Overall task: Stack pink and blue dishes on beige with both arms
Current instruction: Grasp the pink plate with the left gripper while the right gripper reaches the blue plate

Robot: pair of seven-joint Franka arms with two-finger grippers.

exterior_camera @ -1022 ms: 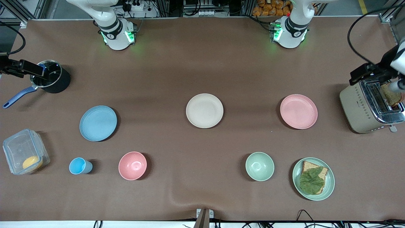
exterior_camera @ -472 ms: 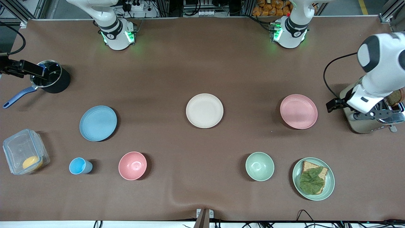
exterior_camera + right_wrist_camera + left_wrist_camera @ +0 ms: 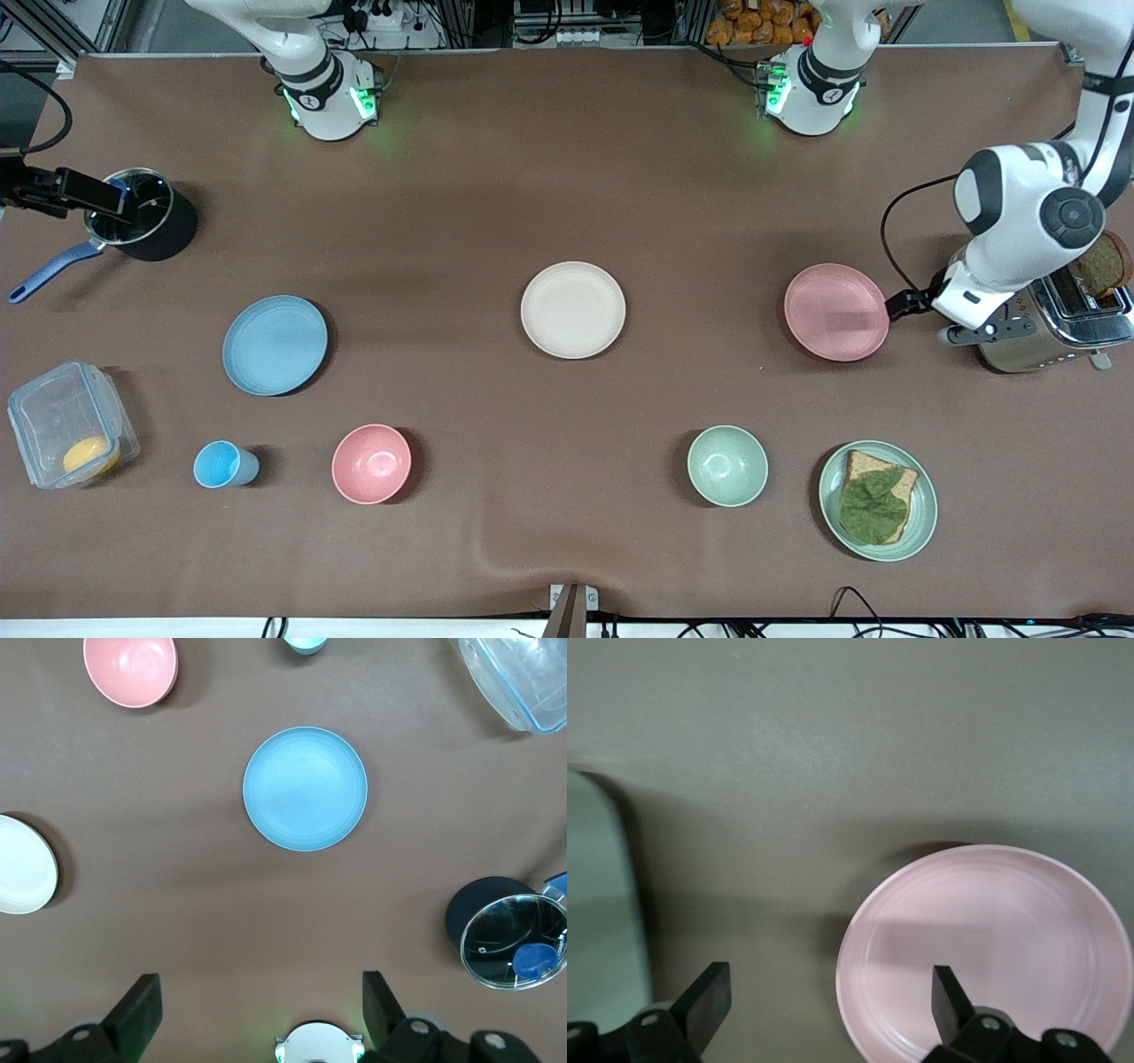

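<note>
The beige plate lies at the middle of the brown surface, bare. The light blue plate lies well apart from it toward the right arm's end, at about 9 o'clock from the beige plate in the front view; the pale pink plate lies toward the left arm's end, at about 3 o'clock from the beige plate. Neither plate is stacked yet.

The left end effector hangs low at the edge of the pink plate toward the left arm's end, beside the toaster. Its fingers are spread wide with nothing between them; in the left wrist view one finger stands over the plate's rim and the other over bare surface. The right end effector is high up over the surface, also fully spread and holding nothing, with the blue plate in sight below it in the right wrist view.

Nearer the front camera stand a small blue cup, a deep pink bowl, a pale green bowl and a pale green plate with bread and a leaf. A clear lidded container and a black saucepan with a glass lid sit toward the right arm's end
</note>
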